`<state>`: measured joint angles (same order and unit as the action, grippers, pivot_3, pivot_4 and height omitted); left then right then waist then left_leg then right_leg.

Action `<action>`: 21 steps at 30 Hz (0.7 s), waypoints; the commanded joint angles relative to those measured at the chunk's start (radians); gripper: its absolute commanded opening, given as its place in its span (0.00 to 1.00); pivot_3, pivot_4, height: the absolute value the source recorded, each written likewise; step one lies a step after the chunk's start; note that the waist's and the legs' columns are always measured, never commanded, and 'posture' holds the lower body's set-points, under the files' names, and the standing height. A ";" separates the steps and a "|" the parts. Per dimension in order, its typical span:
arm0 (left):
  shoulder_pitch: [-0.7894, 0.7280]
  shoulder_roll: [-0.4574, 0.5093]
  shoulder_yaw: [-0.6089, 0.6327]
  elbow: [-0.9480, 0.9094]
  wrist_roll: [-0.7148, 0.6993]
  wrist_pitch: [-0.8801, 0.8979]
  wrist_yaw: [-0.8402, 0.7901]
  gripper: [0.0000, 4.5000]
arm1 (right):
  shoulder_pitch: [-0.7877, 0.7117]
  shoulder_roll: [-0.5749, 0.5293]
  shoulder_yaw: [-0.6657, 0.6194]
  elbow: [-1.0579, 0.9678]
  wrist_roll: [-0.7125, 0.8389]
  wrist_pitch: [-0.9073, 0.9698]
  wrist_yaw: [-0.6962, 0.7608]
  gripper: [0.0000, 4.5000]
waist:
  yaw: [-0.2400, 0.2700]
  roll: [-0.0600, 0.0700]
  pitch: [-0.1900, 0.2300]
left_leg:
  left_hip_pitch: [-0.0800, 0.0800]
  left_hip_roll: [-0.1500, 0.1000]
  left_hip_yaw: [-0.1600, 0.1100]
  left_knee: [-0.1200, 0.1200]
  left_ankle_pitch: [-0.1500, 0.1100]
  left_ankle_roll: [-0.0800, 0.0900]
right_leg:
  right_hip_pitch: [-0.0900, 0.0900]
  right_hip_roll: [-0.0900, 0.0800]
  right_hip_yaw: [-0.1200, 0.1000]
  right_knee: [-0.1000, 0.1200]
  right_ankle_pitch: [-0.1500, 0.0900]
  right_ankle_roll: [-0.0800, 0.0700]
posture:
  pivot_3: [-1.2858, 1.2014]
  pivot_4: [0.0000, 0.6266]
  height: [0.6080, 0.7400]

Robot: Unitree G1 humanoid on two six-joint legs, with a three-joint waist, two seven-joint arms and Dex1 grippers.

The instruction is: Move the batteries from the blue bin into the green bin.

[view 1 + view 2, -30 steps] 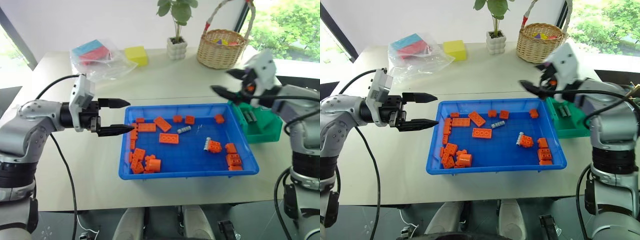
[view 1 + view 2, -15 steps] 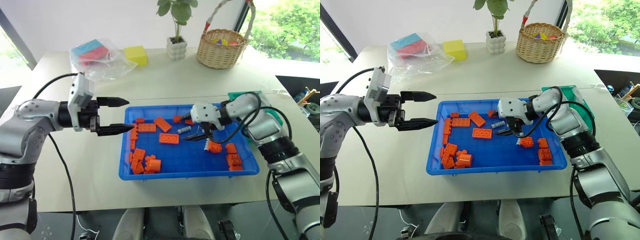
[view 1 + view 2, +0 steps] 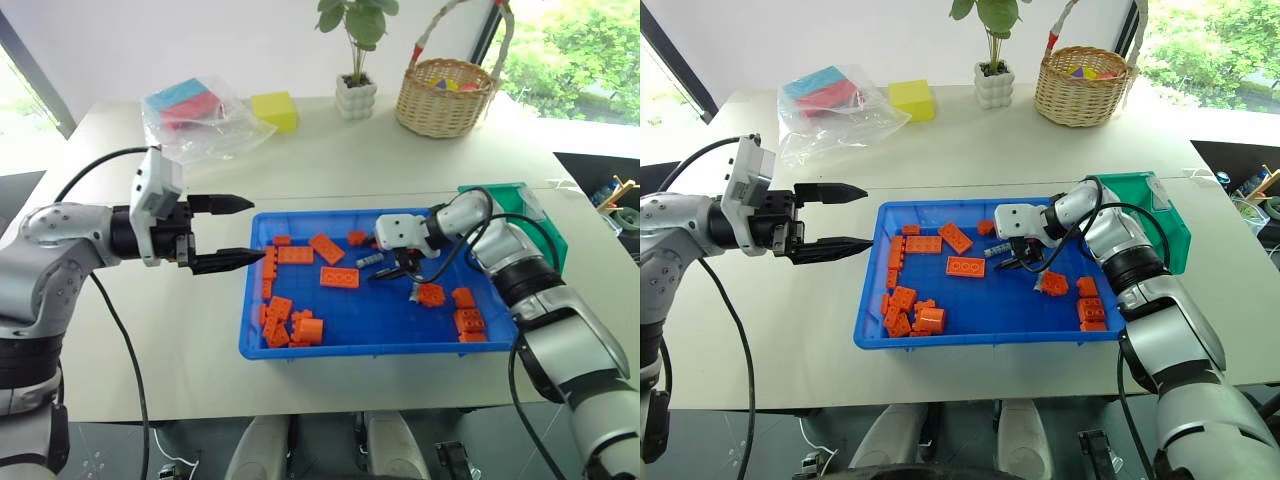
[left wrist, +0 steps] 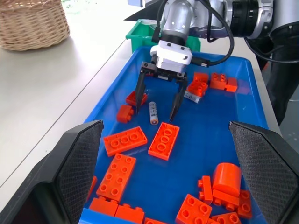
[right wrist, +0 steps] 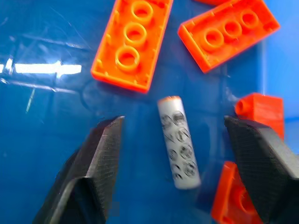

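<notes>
Straddling small silver-grey cylindrical battery (image 5: 179, 141) on floor of wide shallow blue plastic bin (image 3: 255, 325) with right hand (image 4: 156, 106), fingers apart | centre, then close squarely, avoiding orange bricks (image 4: 164, 140) | left hand (image 3: 242, 232) open, idle

Right hand (image 4: 156, 108) dropped from green bin (image 3: 533, 215) to, seemingly, straddle battery (image 4: 153, 113).

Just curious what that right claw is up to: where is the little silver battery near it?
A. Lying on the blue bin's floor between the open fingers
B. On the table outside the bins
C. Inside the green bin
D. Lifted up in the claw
A: the battery lies flat in the blue bin, untouched between the right gripper's spread fingers.
</notes>
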<state>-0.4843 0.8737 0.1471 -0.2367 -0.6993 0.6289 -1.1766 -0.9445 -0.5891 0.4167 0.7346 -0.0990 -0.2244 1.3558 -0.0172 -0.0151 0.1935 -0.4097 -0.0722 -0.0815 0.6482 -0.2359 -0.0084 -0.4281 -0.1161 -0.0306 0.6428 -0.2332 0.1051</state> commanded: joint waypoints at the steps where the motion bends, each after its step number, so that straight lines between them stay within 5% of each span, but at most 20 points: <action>1: -0.022 0.011 0.025 -0.006 -0.011 -0.009 -0.002 1.00 | 0.013 -0.006 -0.021 -0.024 0.002 0.017 0.027 0.30 | 0.000 0.000 0.000 | 0.000 0.000 0.000 0.000 0.000 0.000 | 0.000 0.000 0.000 0.000 0.000 0.000 | 0.52 0.24 0.71; 4: -0.026 0.009 0.019 0.000 -0.009 -0.013 -0.007 1.00 | 0.046 -0.011 -0.065 -0.137 0.053 0.091 0.024 0.01 | 0.000 0.000 0.000 | 0.000 0.000 0.000 0.000 0.000 0.000 | 0.000 0.000 0.000 0.001 0.000 0.000 | 0.52 0.24 0.71; 13: -0.010 -0.003 0.008 -0.017 -0.023 -0.002 -0.015 1.00 | 0.266 -0.110 -0.339 -0.795 0.256 0.688 -0.156 0.01 | 0.008 0.000 0.000 | 0.000 0.000 0.000 0.000 0.000 0.000 | -0.001 -0.001 0.001 0.002 0.000 0.000 | 0.52 0.24 0.71; 21: -0.028 -0.028 -0.026 0.008 -0.012 -0.008 -0.026 1.00 | 0.426 -0.228 -0.787 -0.894 0.287 1.111 -0.512 0.01 | 0.030 0.000 0.000 | -0.001 0.000 0.000 0.000 0.000 0.000 | -0.001 -0.002 0.000 -0.001 0.000 0.000 | 0.52 0.24 0.71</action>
<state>-0.4879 0.8473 0.1270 -0.2286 -0.7085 0.6292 -1.1961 -0.5260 -0.8119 -0.2944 -0.1153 0.1639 0.8249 0.8912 0.0133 -0.0150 0.1935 -0.4112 -0.0722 -0.0814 0.6480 -0.2363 -0.0078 -0.4289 -0.1183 -0.0304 0.6420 -0.2336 0.1046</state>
